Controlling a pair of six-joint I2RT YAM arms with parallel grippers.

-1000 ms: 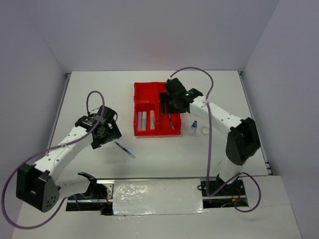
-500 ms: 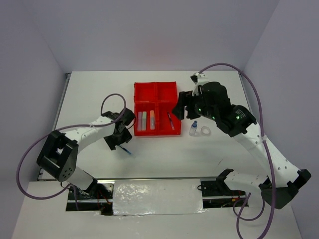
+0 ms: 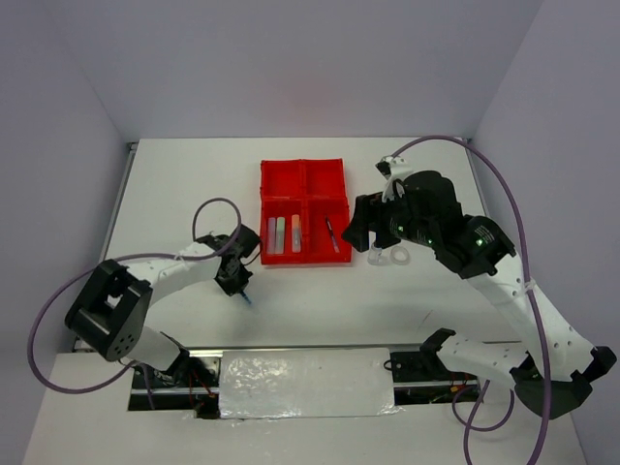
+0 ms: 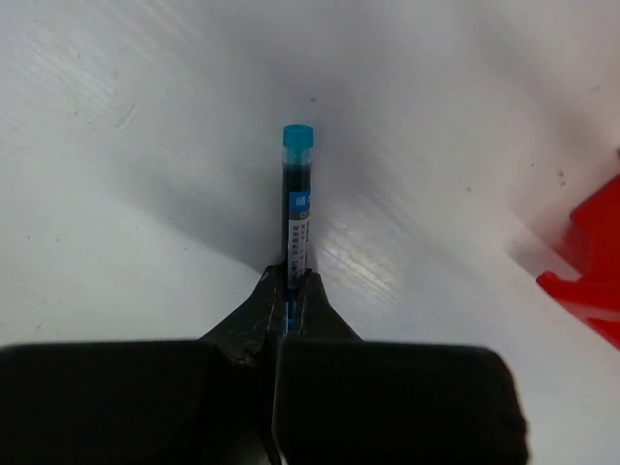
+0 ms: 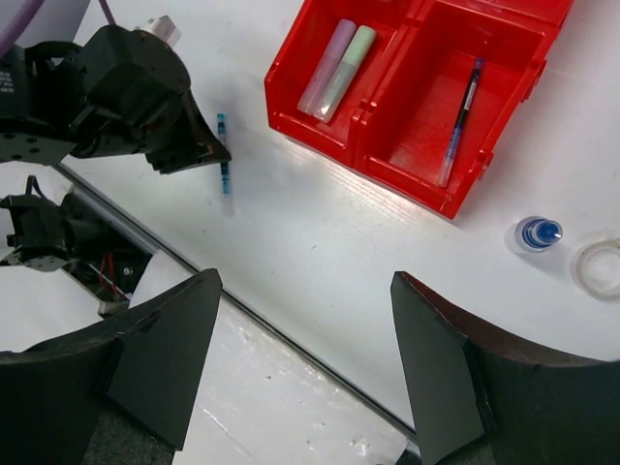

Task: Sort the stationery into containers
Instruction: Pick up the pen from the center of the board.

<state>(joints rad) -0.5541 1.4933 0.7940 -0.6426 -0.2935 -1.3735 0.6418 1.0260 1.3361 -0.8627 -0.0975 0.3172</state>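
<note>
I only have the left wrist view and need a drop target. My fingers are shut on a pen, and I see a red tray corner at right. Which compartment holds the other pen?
Observer: The other pen lies in the tray's near-right compartment, as the top view frames it.
Operator: What's in the compartment beside it?
Observer: The near-left one holds the stubby sticks.
Operator: Is the right arm in the way of my blue-capped pen?
Observer: The right gripper is open, off the tray's right side, near the bottle and ring.
</note>
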